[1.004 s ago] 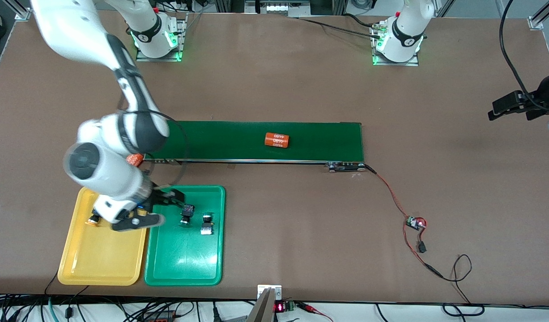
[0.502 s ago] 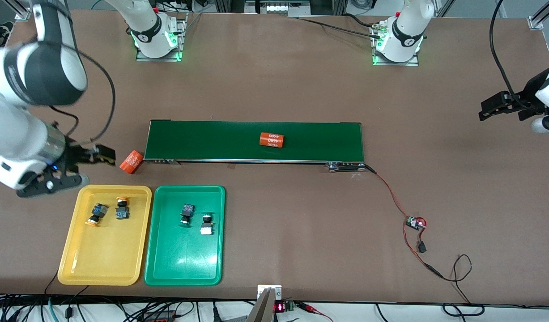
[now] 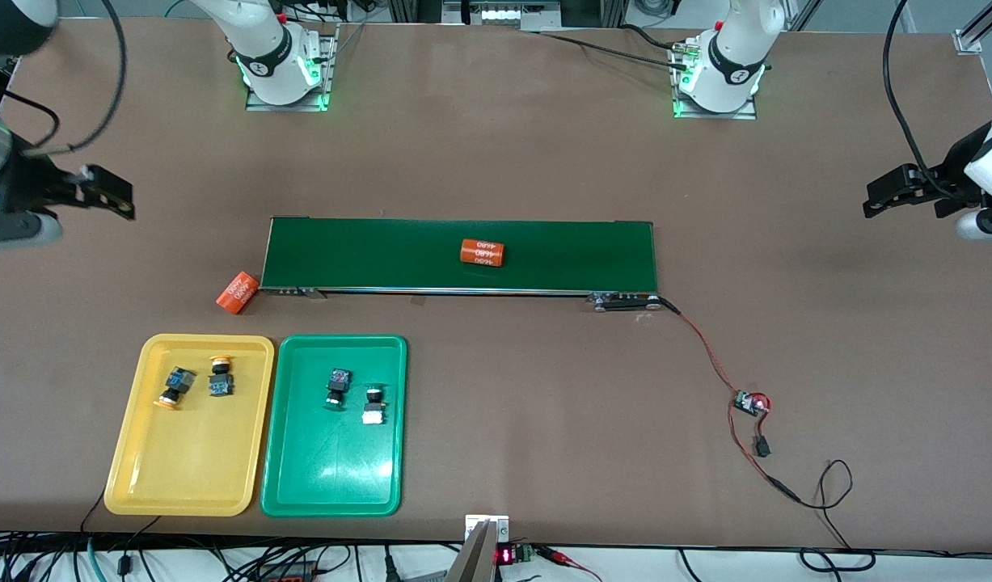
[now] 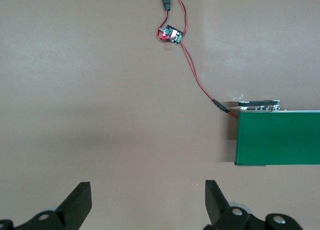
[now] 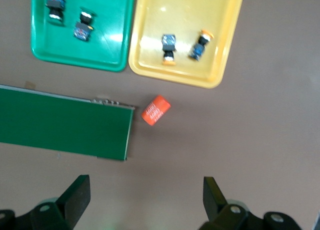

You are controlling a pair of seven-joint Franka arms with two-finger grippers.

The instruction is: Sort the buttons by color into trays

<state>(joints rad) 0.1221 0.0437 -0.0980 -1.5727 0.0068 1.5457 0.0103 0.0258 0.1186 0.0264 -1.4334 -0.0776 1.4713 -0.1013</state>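
The yellow tray [image 3: 188, 473] holds two buttons with yellow-orange caps [image 3: 173, 387] [image 3: 219, 377]. Beside it, the green tray [image 3: 334, 477] holds two buttons with green caps [image 3: 337, 386] [image 3: 373, 404]. My right gripper [image 3: 107, 198] hangs open and empty over bare table at the right arm's end. Its wrist view looks down on the yellow tray [image 5: 185, 69], the green tray [image 5: 107, 52] and all the buttons, with the right gripper [image 5: 146, 192] wide open. My left gripper [image 3: 888, 198] waits open over bare table at the left arm's end, and the left gripper [image 4: 148, 197] holds nothing.
A long dark-green conveyor belt [image 3: 366, 255] crosses the middle, with an orange cylinder [image 3: 483, 252] lying on it. Another orange cylinder [image 3: 238, 292] lies on the table off the belt's end. A small circuit board [image 3: 750, 402] with red wires trails from the belt. Cables line the table's near edge.
My right gripper has left the yellow tray and swung up to its end of the table; two buttons now show there. The cylinder on the belt slid toward the right arm's end.
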